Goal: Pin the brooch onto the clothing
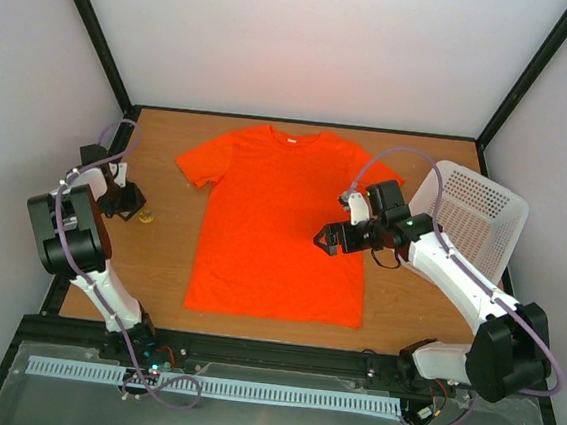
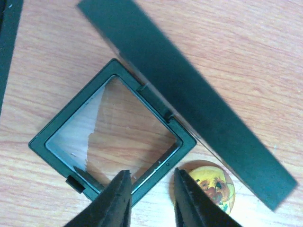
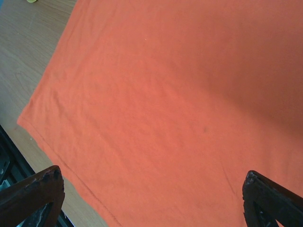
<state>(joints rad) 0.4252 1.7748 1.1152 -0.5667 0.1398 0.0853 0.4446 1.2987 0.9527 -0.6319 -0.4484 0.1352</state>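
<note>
The brooch (image 2: 214,185), a small round golden disc with a picture on it, lies on the wooden table just right of my left gripper's right finger (image 2: 189,203); it also shows in the top view (image 1: 145,216). My left gripper (image 2: 150,189) is open and low over the near edge of an open black square box (image 2: 71,113), holding nothing. In the top view the left gripper (image 1: 124,200) is at the table's left side. The orange T-shirt (image 1: 273,222) lies flat in the middle. My right gripper (image 1: 326,241) is wide open and empty above the shirt's right side (image 3: 165,94).
The box's black lid (image 2: 189,90) stands open beside the brooch. A white perforated basket (image 1: 474,216) leans at the right edge of the table. Black frame posts and grey walls enclose the wooden table (image 1: 157,271).
</note>
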